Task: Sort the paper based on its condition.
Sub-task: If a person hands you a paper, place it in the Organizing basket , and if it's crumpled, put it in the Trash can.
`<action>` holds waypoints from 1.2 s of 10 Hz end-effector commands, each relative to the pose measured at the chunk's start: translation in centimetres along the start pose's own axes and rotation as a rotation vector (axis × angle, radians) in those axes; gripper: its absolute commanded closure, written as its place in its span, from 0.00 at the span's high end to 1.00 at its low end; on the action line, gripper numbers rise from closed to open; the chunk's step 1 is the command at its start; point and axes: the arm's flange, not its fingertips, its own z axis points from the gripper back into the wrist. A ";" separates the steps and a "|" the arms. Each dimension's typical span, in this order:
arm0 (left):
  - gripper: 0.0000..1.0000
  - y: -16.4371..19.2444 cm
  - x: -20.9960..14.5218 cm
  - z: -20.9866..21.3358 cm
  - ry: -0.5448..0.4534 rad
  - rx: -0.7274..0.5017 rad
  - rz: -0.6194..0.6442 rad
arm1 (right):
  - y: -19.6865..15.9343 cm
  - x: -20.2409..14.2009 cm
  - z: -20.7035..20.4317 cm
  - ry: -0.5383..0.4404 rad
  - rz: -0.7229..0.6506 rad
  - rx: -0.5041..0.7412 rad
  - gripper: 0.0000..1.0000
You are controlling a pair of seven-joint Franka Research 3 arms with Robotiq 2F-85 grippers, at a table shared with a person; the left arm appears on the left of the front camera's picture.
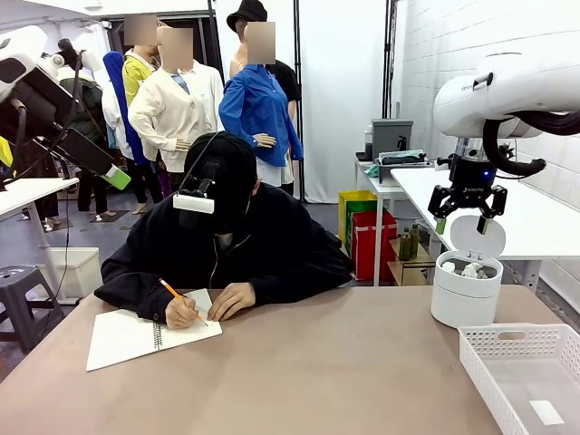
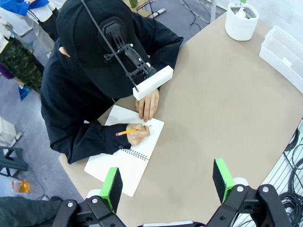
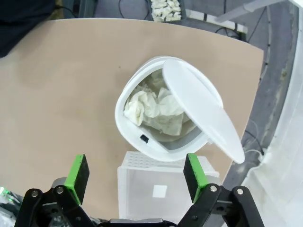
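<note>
Wrinkled white paper lumps [image 1: 467, 269] lie inside the round white bin [image 1: 465, 304], whose lid [image 1: 477, 236] is tipped up. From above, the lumps [image 3: 154, 111] cover the bin's [image 3: 124, 94] bottom. My right gripper [image 1: 468, 220] hangs open just over the bin, its fingers [image 3: 137, 172] holding nothing. One smooth small sheet [image 1: 546, 412] lies flat in the white basket [image 1: 507, 362]; the same sheet [image 3: 160, 191] shows below the bin. My left gripper [image 2: 168, 182] is open and bare, high above the table's left side.
A person across the table writes with an orange pencil [image 1: 177, 297] in a spiral-bound notebook [image 1: 149, 333], both hands resting on it. The notebook [image 2: 128, 156] lies at the table's left edge. Bare brown tabletop [image 1: 326, 372] stretches between notebook and basket.
</note>
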 end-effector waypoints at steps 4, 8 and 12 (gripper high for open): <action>1.00 0.1 0.0 0.1 -0.003 -0.001 0.002 | 0.0 0.0 0.0 0.000 0.000 0.000 1.00; 1.00 0.1 0.0 0.1 -0.003 -0.001 0.002 | 0.0 0.0 0.0 0.000 0.000 0.000 1.00; 1.00 0.1 0.0 0.1 -0.003 -0.001 0.002 | 0.0 0.0 0.0 0.000 0.000 0.000 1.00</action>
